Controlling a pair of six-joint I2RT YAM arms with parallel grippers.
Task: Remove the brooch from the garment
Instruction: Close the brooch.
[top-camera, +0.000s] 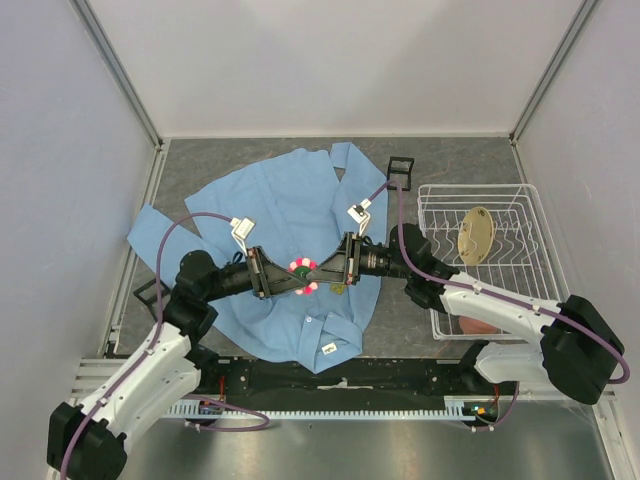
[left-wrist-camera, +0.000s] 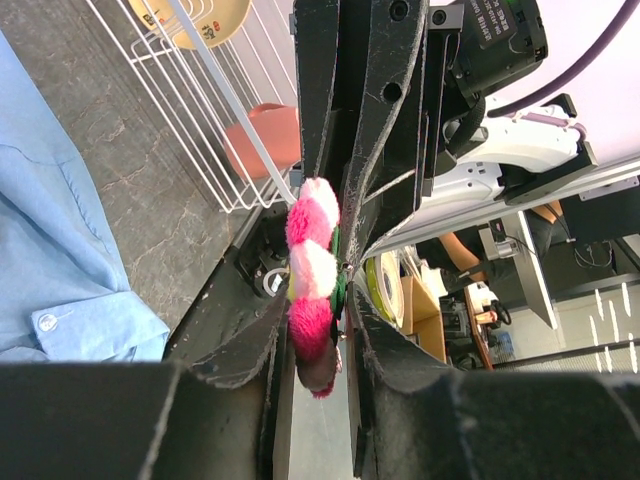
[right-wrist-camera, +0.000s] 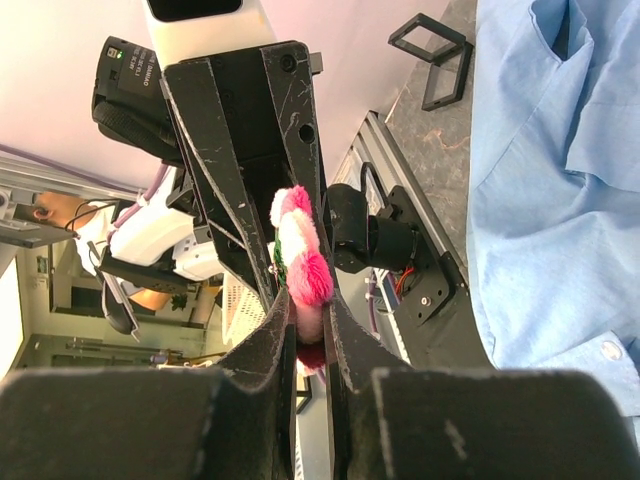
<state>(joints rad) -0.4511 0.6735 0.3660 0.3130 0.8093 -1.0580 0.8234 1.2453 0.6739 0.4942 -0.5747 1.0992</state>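
left fingers (left-wrist-camera: 238, 345) narrow around brooch (left-wrist-camera: 312, 270), right fingers (right-wrist-camera: 352, 352) pinching it

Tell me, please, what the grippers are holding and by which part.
Both hold the brooch: the left gripper pinches one edge across its faces, the right gripper the opposite edge.

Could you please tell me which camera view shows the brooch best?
The left wrist view: the brooch is large and central, edge-on, with its pink and white petals clear. The right wrist view also shows it edge-on, with its lower part hidden. The top view shows its round face, but small.
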